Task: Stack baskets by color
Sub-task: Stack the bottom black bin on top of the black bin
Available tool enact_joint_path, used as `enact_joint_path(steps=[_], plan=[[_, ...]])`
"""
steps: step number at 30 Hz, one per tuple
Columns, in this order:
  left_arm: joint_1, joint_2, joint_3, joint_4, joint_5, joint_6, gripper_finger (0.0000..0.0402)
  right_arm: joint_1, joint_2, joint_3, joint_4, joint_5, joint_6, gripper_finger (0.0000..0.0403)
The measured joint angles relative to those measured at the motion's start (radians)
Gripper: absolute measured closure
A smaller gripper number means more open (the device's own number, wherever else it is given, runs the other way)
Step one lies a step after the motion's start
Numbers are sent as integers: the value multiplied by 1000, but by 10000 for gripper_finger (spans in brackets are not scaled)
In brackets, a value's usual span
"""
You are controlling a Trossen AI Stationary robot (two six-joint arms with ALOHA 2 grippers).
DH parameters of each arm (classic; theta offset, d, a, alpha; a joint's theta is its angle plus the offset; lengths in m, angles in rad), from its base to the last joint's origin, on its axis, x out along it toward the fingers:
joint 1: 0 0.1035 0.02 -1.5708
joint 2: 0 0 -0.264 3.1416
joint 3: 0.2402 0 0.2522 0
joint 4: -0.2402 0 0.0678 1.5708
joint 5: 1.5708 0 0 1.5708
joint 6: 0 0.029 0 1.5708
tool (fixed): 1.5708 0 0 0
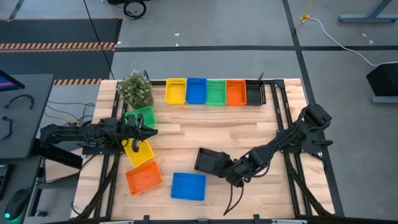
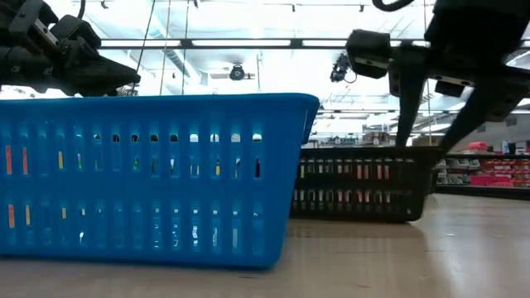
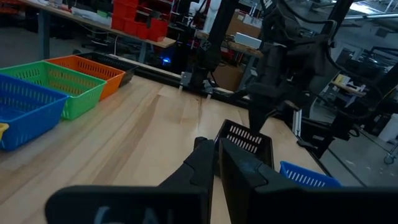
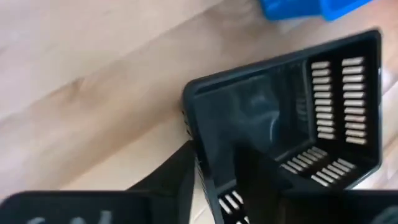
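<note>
Nearest the low camera sits a loose blue basket (image 2: 157,178); right of it the right gripper (image 1: 225,168) is closing on a black basket's (image 1: 208,161) wall. Farther left, the left gripper (image 1: 151,131), seemingly clenched empty, hovers between the loose green basket (image 1: 142,116) and yellow basket (image 1: 138,152).

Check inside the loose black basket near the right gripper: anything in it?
The black basket looks empty apart from one finger of the right gripper, whose fingers straddle its wall. The corner under the gripper is hidden.

10 baskets (image 1: 188,186): 2 yellow, 2 blue, 2 green, 2 orange, 2 black; 1 potted plant (image 1: 135,89)
</note>
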Motion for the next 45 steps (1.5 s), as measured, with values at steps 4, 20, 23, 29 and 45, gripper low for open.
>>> enact_joint_path(steps=[4, 20, 23, 29, 45], plan=[[0, 0, 0, 0, 0, -1, 368, 0, 0, -3, 50, 0, 12, 344], [0, 0, 0, -13, 0, -2, 371, -57, -121, 146, -389, 208, 408, 394], [0, 0, 0, -23, 0, -2, 368, -115, -221, 128, -519, 240, 491, 395], [0, 0, 0, -24, 0, -2, 363, -294, -425, 79, -670, 361, 524, 395], [0, 0, 0, -23, 0, -1, 365, -977, -581, -242, -310, 291, 25, 395]])
